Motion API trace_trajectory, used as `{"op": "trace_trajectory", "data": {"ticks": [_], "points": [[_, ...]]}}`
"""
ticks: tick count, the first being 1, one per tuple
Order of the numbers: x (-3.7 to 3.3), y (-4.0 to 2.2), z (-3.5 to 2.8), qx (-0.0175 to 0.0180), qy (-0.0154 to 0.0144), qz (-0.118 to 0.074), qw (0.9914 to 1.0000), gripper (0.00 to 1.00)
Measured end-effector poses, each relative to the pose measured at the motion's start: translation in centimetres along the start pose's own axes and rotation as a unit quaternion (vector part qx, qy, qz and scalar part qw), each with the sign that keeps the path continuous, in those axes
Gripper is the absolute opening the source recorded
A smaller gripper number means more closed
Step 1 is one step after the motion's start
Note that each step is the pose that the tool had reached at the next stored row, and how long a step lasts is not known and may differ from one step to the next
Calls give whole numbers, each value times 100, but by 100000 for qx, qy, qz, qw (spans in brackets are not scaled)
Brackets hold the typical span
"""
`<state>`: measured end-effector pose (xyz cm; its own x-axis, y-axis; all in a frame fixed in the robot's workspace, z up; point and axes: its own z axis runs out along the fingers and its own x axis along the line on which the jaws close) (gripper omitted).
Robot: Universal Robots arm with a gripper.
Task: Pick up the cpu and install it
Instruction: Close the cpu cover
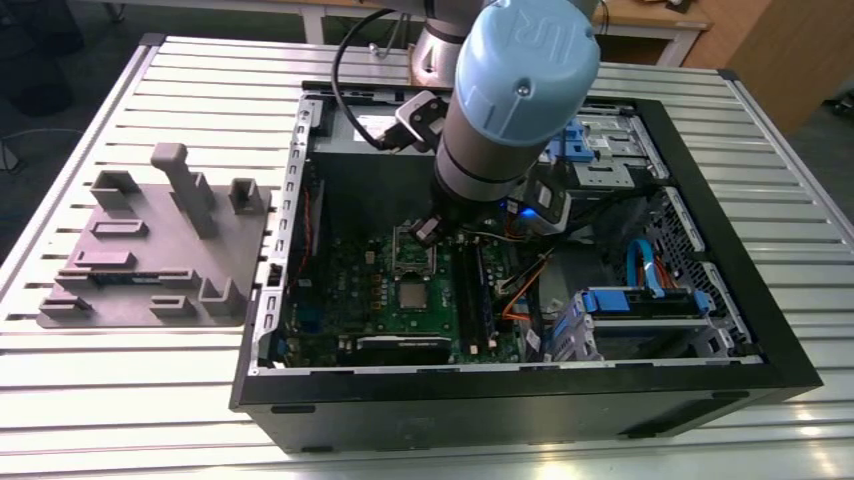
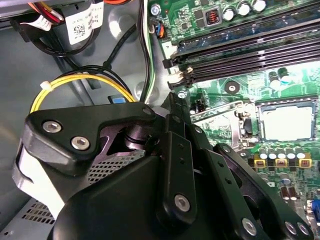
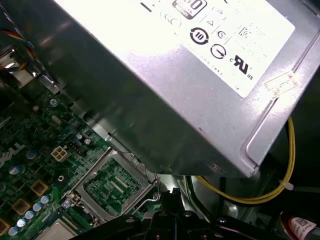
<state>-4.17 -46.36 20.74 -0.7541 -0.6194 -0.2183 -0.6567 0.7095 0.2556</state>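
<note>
Gripper [image 1: 430, 232]: hanging low inside the computer case [image 1: 787, 372], just above the motherboard [image 1: 344, 290] and near the open socket [image 1: 412, 257]. It is shut. The arm's blue-capped joint is hiding most of it in the exterior view.
Cpu [image 1: 412, 295]: lying flat on the motherboard, silver top up, seated in the socket and apart from the gripper. The second wrist view is showing the cpu [image 2: 287, 122] almost whole; the first wrist view is cutting it down to one pale corner.
Socket [image 3: 117, 185]: standing open, the green motherboard showing inside the metal frame.
Power supply [image 3: 165, 85]: looming over the board, its edges running out of view and its white label partly washing out in glare.
Yellow cable [image 3: 252, 197]: looping out from under the power supply, both ends hidden.
Memory slots [image 2: 240, 47]: running in dark parallel rows beside the socket.
Grey fixture tray [image 1: 147, 250]: sitting on the slatted table [image 1: 134, 420], at the exterior view's left of the case.
</note>
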Motion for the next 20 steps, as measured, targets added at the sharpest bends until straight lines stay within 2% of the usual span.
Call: {"op": "trace_trajectory", "data": {"ticks": [4, 7, 10, 20], "points": [[2, -1, 25, -435, -384, 7, 99998, 10], [6, -7, 50, -607, -542, -3, 99997, 10], [13, -12, 70, -645, -498, -136, 99997, 10], [14, -12, 73, -689, -432, -344, 99996, 10]]}}
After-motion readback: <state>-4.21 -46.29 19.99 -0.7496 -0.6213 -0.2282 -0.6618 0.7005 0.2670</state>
